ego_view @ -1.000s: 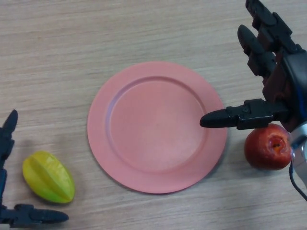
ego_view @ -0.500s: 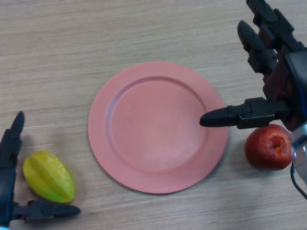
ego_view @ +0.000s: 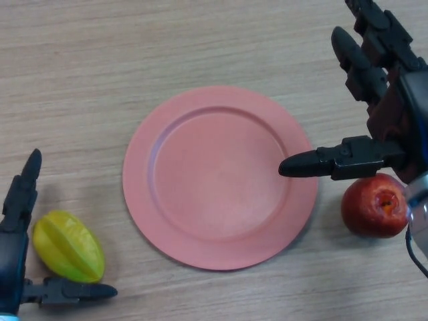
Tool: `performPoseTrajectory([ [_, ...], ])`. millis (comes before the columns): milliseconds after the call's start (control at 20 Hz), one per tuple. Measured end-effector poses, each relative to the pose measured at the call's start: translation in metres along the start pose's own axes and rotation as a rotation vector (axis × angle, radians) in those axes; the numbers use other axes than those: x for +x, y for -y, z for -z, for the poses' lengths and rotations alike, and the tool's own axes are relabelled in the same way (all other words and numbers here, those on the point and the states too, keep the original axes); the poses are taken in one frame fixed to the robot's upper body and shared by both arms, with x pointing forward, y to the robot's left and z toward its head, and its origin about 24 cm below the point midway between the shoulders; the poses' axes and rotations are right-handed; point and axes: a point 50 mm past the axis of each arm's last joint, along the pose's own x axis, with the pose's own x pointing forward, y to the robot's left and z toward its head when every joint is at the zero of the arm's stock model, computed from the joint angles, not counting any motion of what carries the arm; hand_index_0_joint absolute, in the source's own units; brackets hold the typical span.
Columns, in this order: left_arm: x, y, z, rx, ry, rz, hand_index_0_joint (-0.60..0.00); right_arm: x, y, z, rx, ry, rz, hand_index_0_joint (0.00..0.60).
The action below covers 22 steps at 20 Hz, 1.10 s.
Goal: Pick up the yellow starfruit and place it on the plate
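The yellow starfruit [ego_view: 67,246] lies on the wooden table at the lower left, to the left of the pink plate [ego_view: 220,175], which holds nothing. My left hand [ego_view: 15,227] is open around the fruit: its fingers stretch up along the fruit's left side and its thumb [ego_view: 73,292] lies just below it, neither clearly touching. My right hand [ego_view: 381,100] hovers open at the right edge, its thumb reaching over the plate's right rim.
A red apple [ego_view: 374,204] sits on the table just right of the plate, under my right hand. Bare wooden tabletop stretches beyond the plate.
My left hand has moved up and to the right, coming further into view and closing in around the starfruit. The right hand, plate and apple have stayed put.
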Motion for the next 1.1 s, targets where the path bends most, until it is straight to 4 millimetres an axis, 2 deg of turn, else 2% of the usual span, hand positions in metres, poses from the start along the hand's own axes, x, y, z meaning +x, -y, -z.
performPoseTrajectory([
  [50, 0.0, 0.0, 0.0, 0.003, -0.001, -0.004, -0.299, 0.0, 0.0, 0.0, 0.0, 0.0, 0.0, 0.0],
  [100, 0.0, 0.0, 0.0, 0.063, 0.0, -0.01, -0.449, 0.0, 0.0, 0.0, 0.0, 0.0, 0.0, 0.0],
  [150, 0.0, 0.001, 0.001, 0.104, -0.003, -0.008, -0.55, 0.0, 0.0, 0.0, 0.0, 0.0, 0.0, 0.0],
  [200, -0.001, 0.0, 0.003, 0.141, 0.014, -0.035, -0.6, 0.0, 0.0, 0.0, 0.0, 0.0, 0.0, 0.0],
  [500, 0.0, -0.001, 0.0, 0.191, 0.032, -0.05, -0.6, 0.0, 0.0, 0.0, 0.0, 0.001, 0.004, 0.0],
  [550, 0.0, -0.001, 0.0, 0.192, 0.03, -0.051, -0.6, 0.0, 0.0, 0.0, 0.0, 0.002, 0.004, 0.05],
  [650, -0.001, -0.004, -0.009, 0.196, 0.051, -0.053, -0.6, 0.0, 0.0, 0.0, 0.0, 0.001, 0.004, 0.0],
  [750, 0.003, -0.006, -0.024, 0.198, 0.119, -0.063, -0.6, 0.001, 0.0, -0.001, 0.0, 0.004, 0.004, 0.197],
  [800, 0.004, -0.006, -0.026, 0.198, 0.127, -0.066, -0.6, 0.001, 0.0, -0.001, 0.0, 0.006, 0.004, 0.248],
  [850, 0.004, -0.006, -0.028, 0.197, 0.133, -0.068, -0.6, 0.001, 0.0, -0.002, 0.0, 0.007, 0.003, 0.148],
  [900, 0.004, -0.007, -0.037, 0.198, 0.158, -0.061, -0.6, 0.001, 0.0, -0.002, -0.001, 0.01, 0.004, 0.016],
  [1000, 0.009, -0.009, -0.066, 0.194, 0.233, -0.045, -0.6, 0.001, 0.0, -0.004, -0.002, 0.017, 0.002, 0.0],
  [1100, 0.012, -0.006, -0.083, 0.197, 0.288, -0.001, -0.6, 0.002, 0.0, -0.005, -0.004, 0.024, 0.003, 0.0],
])
